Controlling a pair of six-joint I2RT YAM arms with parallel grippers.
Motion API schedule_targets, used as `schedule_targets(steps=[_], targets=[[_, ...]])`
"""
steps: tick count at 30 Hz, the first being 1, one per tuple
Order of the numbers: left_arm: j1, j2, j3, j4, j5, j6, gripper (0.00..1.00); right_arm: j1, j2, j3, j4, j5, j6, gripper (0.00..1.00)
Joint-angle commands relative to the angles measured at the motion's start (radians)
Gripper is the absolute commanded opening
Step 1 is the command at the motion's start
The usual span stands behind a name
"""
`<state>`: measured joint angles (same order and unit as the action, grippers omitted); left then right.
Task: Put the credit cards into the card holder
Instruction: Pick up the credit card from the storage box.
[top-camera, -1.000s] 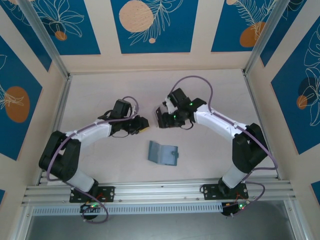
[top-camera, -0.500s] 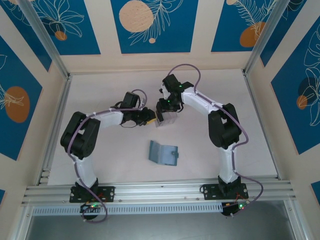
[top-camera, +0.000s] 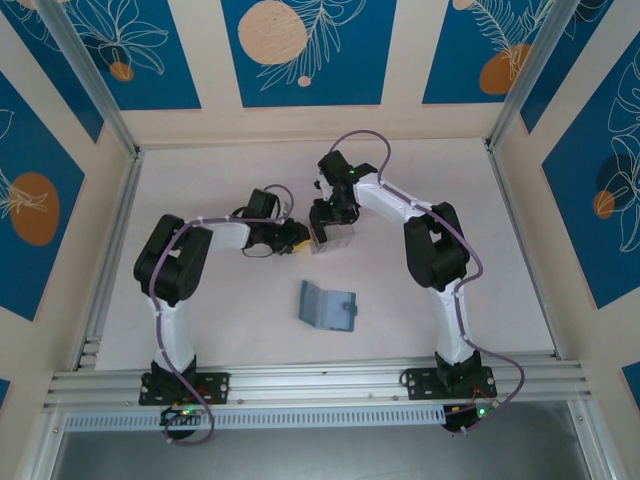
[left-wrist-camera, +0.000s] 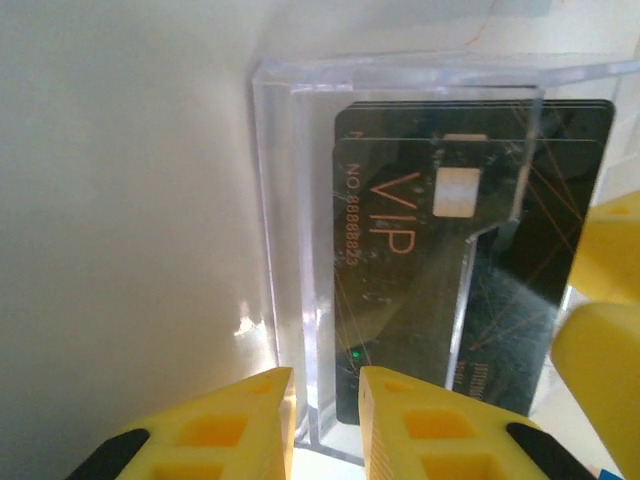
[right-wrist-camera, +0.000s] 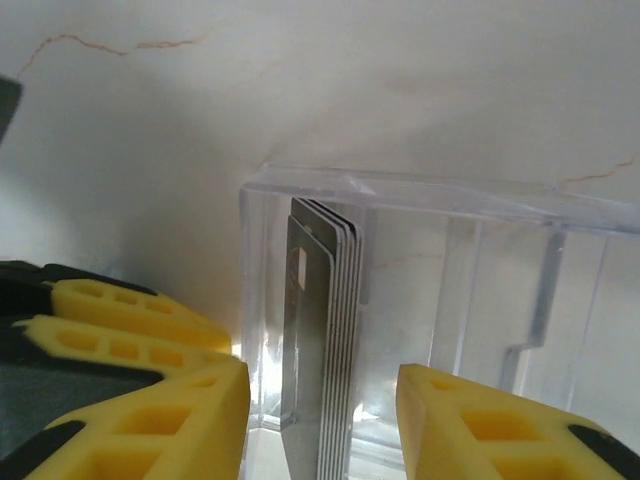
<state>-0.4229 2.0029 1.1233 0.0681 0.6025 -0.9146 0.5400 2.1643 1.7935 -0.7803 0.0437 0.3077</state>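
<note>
Left fingers (left-wrist-camera: 230, 425) pinch the box (left-wrist-camera: 280, 200) wall; right fingers (right-wrist-camera: 170, 420) stand apart astride the cards (right-wrist-camera: 320, 330). Fetching a card: next, close on one, lift towards the near wallet (top-camera: 325, 305)

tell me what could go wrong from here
The right gripper straddles the whole stack of cards, so it may lift several at once. The left gripper has just one wall of the box between its fingers, so the box could tip or slide.

Cards (left-wrist-camera: 470, 230) upright in box (top-camera: 336, 239) mid-table (top-camera: 200, 170), left tool (left-wrist-camera: 325, 395) on box's left wall, right tool (right-wrist-camera: 325, 400) straddling cards, holder (top-camera: 327, 306) nearer, apart.
</note>
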Motion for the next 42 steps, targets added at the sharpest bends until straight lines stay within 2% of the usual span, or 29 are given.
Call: schedule_targets(steps=[1,19,32,42], targets=[[0.011,0.028,0.031,0.019,0.028,-0.005,0.23,0.012,0.016,0.033,-0.03,-0.028,-0.016,0.44],[0.01,0.073,0.033,0.047,0.034,-0.007,0.23,0.005,0.021,0.024,-0.015,-0.171,-0.007,0.39],[0.011,0.072,0.032,0.044,0.038,-0.003,0.23,-0.029,0.058,0.031,-0.028,-0.213,0.001,0.39],[0.01,0.083,0.038,0.032,0.031,0.005,0.23,-0.037,-0.007,0.006,-0.012,-0.266,0.001,0.37]])
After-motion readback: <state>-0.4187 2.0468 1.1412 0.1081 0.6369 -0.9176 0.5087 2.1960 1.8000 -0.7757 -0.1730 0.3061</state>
